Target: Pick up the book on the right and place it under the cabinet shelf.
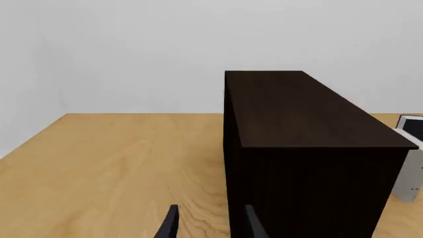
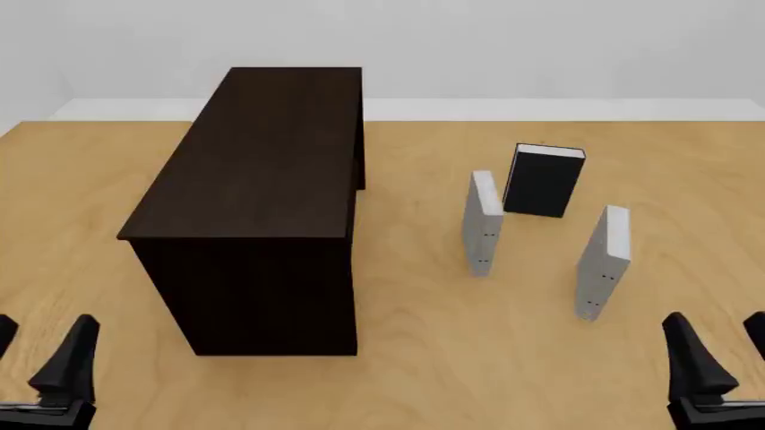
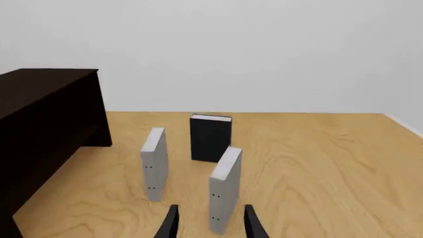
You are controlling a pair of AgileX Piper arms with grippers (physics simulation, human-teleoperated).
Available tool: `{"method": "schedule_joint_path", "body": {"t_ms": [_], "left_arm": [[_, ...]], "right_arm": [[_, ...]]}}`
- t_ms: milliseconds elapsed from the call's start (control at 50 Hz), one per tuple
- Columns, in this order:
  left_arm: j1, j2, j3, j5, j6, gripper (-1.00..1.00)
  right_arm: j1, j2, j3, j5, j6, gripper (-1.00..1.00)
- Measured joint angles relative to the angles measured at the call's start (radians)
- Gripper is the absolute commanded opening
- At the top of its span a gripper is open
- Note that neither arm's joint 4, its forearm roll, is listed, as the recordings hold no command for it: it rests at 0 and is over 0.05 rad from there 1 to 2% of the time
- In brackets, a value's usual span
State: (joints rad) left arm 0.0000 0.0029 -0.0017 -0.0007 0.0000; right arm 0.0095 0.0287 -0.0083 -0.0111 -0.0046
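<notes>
End effectors [image 2: 36,358] [image 2: 717,354] low, open-fingered, short of book [image 2: 601,262].

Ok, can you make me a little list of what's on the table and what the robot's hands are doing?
book to move: grey book, upright, farthest right
other grey book, upright, left of it
black book, upright, behind both
cabinet, dark brown, on the left
left gripper: open, holding nothing
right gripper: open, holding nothing
table: light wood
</notes>
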Motion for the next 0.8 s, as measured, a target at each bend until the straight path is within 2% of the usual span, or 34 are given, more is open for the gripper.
{"method": "schedule_joint_path", "body": {"t_ms": [140, 380, 800], "left_arm": [[0.0, 0.002, -0.001, -0.001, 0.0, 1.0], [0.0, 0.004, -0.002, -0.001, 0.0, 1.0], [-0.002, 0.003, -0.001, -0.006, 0.005, 1.0]], "right_arm": [[-0.003, 0.023, -0.037, 0.024, 0.001, 1.0], [-0.032, 0.16, -0.167, 0.087, 0.021, 1.0], [-0.044, 0.55, -0.55, 0.306, 0.057, 1.0]]}}
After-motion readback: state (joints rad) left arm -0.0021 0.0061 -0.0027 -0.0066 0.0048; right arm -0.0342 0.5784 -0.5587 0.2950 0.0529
